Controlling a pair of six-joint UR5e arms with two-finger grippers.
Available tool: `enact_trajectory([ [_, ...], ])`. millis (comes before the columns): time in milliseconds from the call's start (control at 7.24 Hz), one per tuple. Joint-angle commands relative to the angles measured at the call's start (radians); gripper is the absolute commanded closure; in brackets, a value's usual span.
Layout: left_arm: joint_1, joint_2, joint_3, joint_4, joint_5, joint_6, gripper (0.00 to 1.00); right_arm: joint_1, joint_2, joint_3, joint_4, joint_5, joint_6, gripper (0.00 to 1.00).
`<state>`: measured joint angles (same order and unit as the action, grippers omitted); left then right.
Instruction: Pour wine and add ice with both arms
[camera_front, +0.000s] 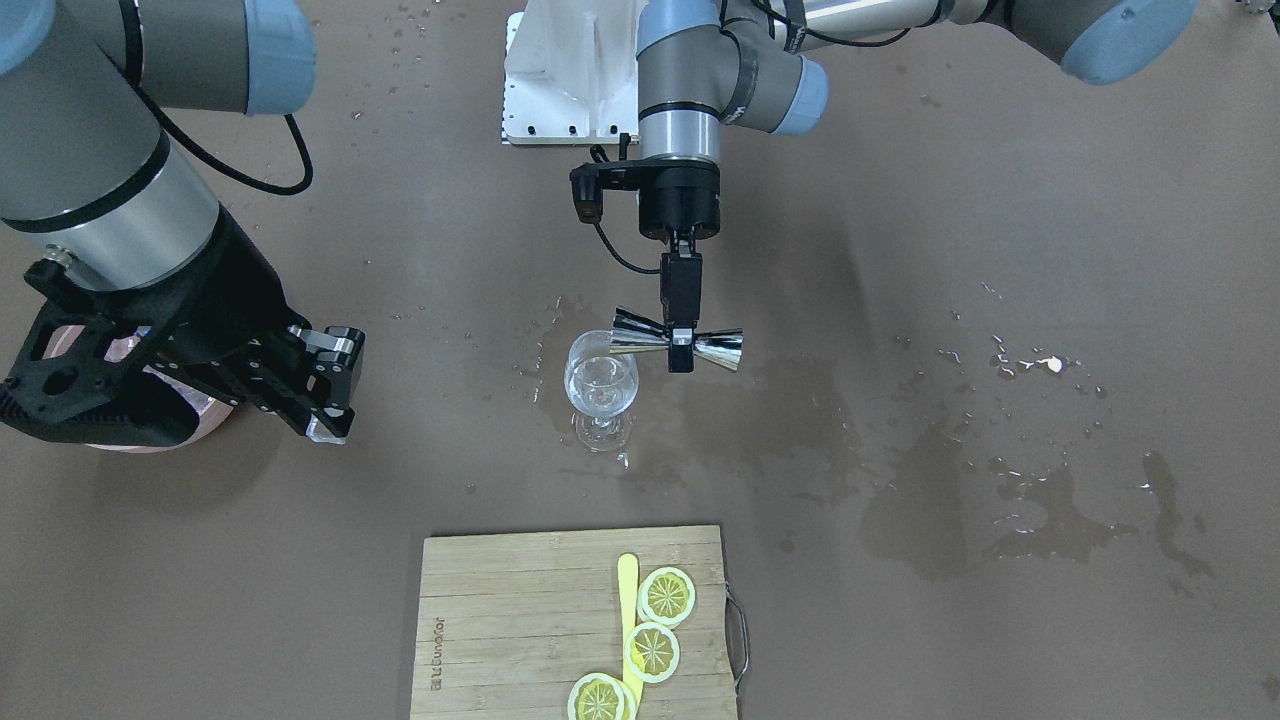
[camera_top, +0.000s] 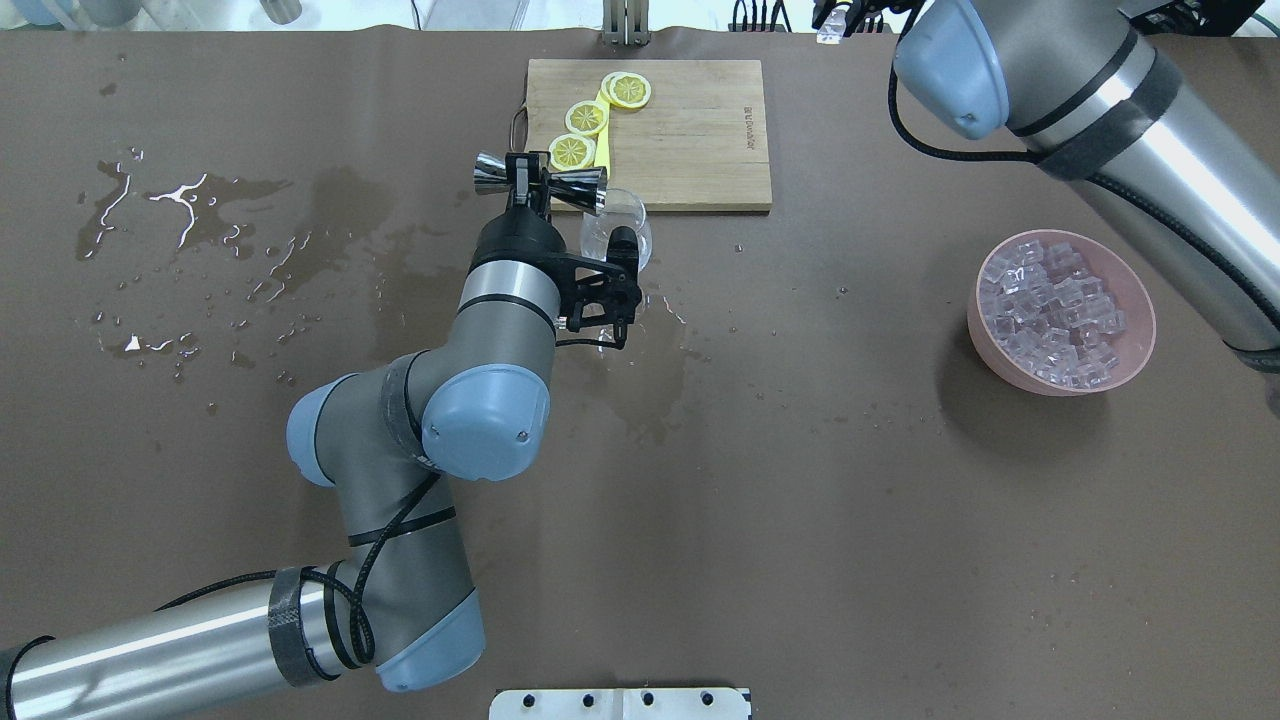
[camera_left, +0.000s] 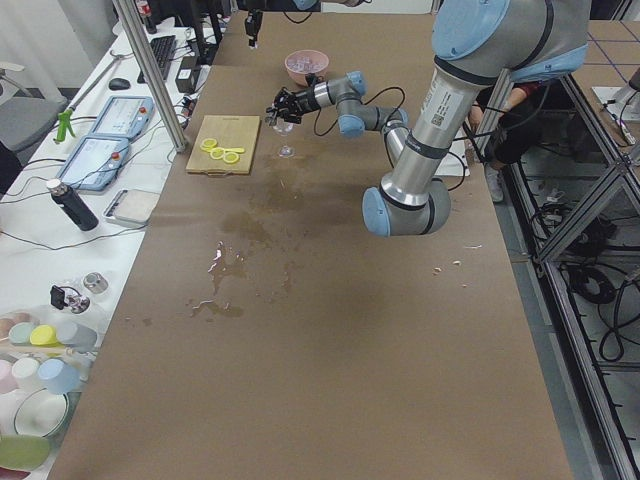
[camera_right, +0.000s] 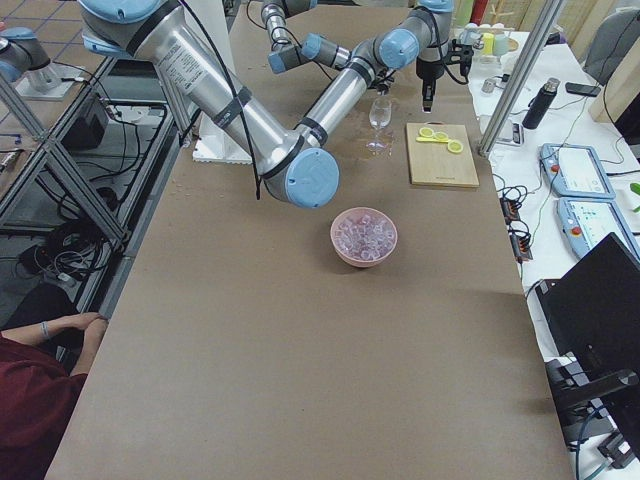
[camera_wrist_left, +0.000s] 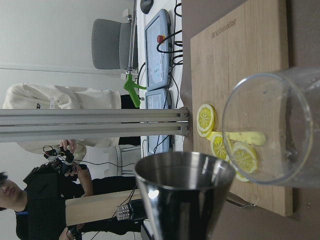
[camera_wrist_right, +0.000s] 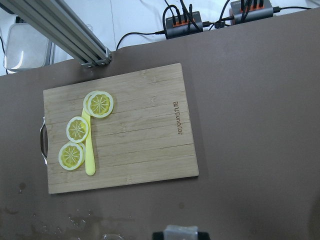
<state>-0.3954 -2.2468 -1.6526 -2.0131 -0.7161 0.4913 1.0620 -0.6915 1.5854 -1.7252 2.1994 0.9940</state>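
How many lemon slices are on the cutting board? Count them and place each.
3 clearly, in a row along the yellow strip on the cutting board: far slice (from the robot), middle slice, near slice. A fourth may hide under the far slice.

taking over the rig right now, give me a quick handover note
Left hand: shut on the jigger, which is tipped sideways at the rim of the wine glass.
Right hand: raised, shut on what looks like one ice cube.
The other ice is in the pink bowl.
Done: the wine seems poured; a little clear liquid sits in the glass.
Left: add the ice to the glass, set the jigger down.
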Motion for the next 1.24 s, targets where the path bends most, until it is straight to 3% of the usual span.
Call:
enact_trajectory([
  [0, 0.000, -0.001, -0.062, -0.022, -0.003, -0.005, 1.00, -0.011, 0.027, -0.025, -0.005, -0.010, 0.012, 0.78],
  [138, -0.016, 0.009, -0.087, -0.064, -0.031, -0.034, 1.00, -0.013, 0.029, -0.025, -0.014, -0.010, 0.023, 0.78],
  [691, -0.130, 0.191, -0.087, -0.307, -0.297, -0.339, 1.00, -0.103, 0.092, -0.030, -0.102, -0.078, 0.075, 0.78],
  [1106, -0.202, 0.341, -0.067, -0.491, -0.431, -0.529, 1.00, -0.195, 0.174, -0.112, -0.102, -0.145, 0.095, 0.78],
])
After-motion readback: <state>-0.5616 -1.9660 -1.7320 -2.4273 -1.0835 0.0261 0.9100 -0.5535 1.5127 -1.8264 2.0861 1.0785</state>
